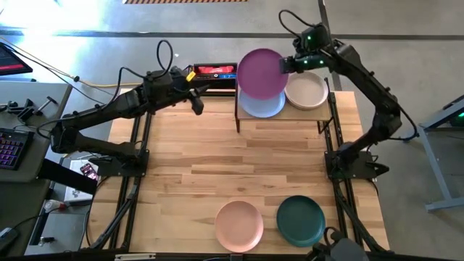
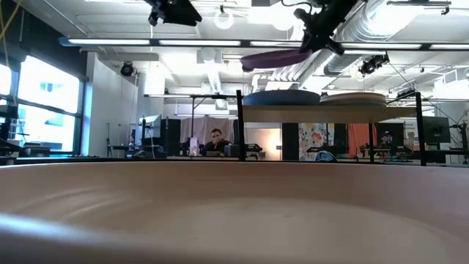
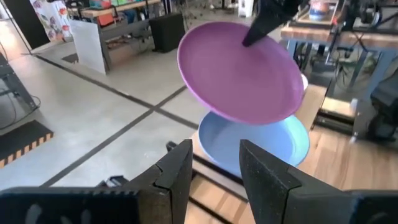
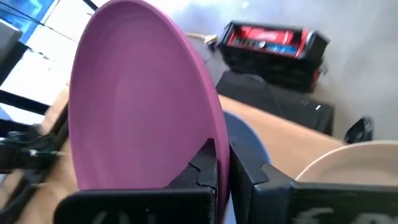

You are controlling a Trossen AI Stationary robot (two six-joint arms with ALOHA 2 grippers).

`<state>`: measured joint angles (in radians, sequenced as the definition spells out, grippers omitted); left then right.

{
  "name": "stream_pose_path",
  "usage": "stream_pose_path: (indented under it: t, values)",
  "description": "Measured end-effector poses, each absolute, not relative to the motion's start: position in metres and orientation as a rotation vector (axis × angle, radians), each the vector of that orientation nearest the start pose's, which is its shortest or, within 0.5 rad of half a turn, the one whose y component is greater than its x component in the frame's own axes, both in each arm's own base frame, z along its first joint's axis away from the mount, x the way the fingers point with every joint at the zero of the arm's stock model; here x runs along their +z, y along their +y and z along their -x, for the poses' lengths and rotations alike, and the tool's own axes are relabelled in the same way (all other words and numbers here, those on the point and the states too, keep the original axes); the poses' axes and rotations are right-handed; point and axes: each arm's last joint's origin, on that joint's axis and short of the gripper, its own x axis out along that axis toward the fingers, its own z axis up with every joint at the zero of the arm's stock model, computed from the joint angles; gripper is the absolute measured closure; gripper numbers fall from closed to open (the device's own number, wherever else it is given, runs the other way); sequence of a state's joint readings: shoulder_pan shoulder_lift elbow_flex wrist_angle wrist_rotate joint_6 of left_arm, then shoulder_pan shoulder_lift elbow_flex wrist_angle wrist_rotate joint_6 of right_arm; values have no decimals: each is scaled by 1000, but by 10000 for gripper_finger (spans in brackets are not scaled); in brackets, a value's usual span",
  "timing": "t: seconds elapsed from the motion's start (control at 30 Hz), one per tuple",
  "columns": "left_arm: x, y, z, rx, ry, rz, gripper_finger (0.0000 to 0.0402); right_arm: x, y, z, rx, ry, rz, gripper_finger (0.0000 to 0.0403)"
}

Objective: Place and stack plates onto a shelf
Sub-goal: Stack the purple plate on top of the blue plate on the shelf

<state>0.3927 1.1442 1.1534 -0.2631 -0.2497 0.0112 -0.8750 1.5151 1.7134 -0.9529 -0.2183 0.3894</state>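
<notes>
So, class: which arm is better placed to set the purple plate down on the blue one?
The right. Its tool already grips the purple plate by the rim, held above the blue plate on the shelf. The left tool is open, empty and off to the side.

Right end effector holding purple plate above blue plate, shelf

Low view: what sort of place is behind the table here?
Probably an open lab or workshop: exposed ceiling ducts, a person seated at a desk, bare concrete floor. The right hand holds the purple plate over the shelf.
</notes>
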Motion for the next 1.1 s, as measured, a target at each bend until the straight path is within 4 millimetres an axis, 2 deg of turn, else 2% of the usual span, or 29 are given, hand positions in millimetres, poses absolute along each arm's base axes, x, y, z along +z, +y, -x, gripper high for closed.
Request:
stream_pose_path:
  t: [0.13,0.33,0.43,0.67,1.1]
  values:
    - [381,101,-226,637,278,8,280,400,-233,-197,-734,557,-849,403]
    - [379,101,-226,624,320,-67,280,362,-235,-201,-697,611,-1002,403]
    - [378,101,-225,617,346,-98,280,352,-238,-203,-705,596,-1043,403]
    - [375,103,-224,617,385,-129,280,350,-237,-203,-699,593,-1075,403]
    - [371,102,-222,612,427,-126,280,340,-228,-203,-783,695,-1087,403]
